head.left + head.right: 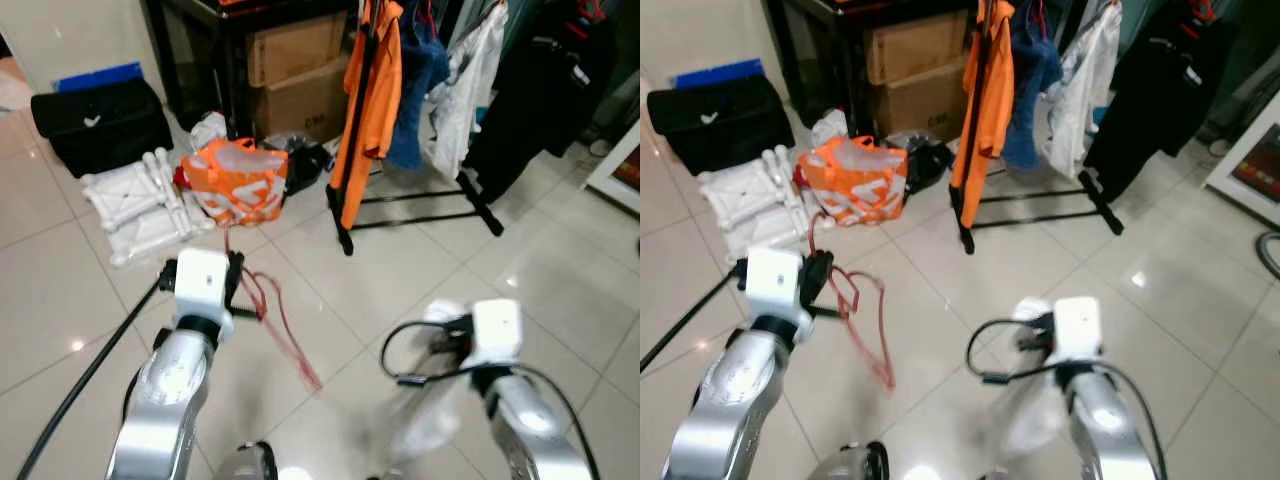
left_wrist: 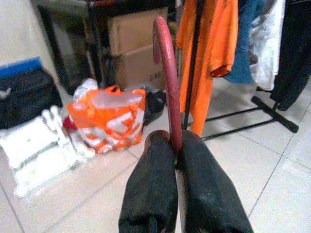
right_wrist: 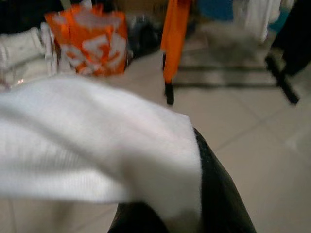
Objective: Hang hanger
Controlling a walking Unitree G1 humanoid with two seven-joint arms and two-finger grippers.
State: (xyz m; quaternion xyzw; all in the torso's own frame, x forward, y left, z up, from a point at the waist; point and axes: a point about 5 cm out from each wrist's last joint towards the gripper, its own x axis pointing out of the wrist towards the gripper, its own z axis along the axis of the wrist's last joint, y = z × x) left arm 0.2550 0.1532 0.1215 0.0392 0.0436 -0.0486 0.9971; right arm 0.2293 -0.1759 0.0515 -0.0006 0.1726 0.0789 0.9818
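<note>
Red thin-wire hanger (image 2: pixel 165 73) is what my left gripper (image 2: pixel 176 145) has: both black fingers are pressed together on its rod, the curved hook rising above the fingertips. From the head camera I see its loops (image 1: pixel 270 310) dangling below the left wrist over the glossy beige tile floor (image 1: pixel 400 270), beside the silver left arm (image 1: pixel 170 390), which reaches forward, bent at the elbow. My right gripper (image 3: pixel 194 194) carries a white knitted cloth (image 3: pixel 97 145) draped over its black fingers; I cannot tell whether they are apart or together. The right arm (image 1: pixel 530 420) is also stretched forward, blurred. Farther ahead stands a black metal clothes rack (image 1: pixel 420 200) with an orange shirt (image 1: pixel 370 90) hanging on it, and an orange-and-white plastic bag (image 1: pixel 237 180) sits on the floor left of it.
</note>
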